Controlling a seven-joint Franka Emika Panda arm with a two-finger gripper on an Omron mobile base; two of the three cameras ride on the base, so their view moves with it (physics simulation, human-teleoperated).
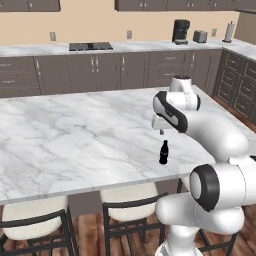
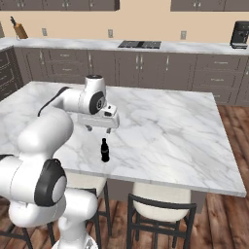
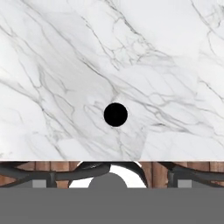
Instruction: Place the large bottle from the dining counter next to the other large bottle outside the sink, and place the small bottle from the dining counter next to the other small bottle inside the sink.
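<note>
- My end effector hangs above the bottle, jaws spread wide and holding nothing, pointing straight down at it.
- The bottle stands upright on the marble worktop, close to the edge nearest the stools. From my hand camera its dark cap shows as a round spot almost centred.
- Only this one dark bottle shows on the worktop, and I cannot tell whether it is the large or the small one. Guess wrong, and it ends up in the wrong place at the sink.
- The bottle is thin and tall. If I come down slightly off-centre, a finger could hit the cap or shoulder and tip it over.
- Because it stands so near the edge, a tipped bottle could roll off onto the stools or the floor.
- Closing on the narrow neck rather than the body could let it swing or slip when I lift.
</note>
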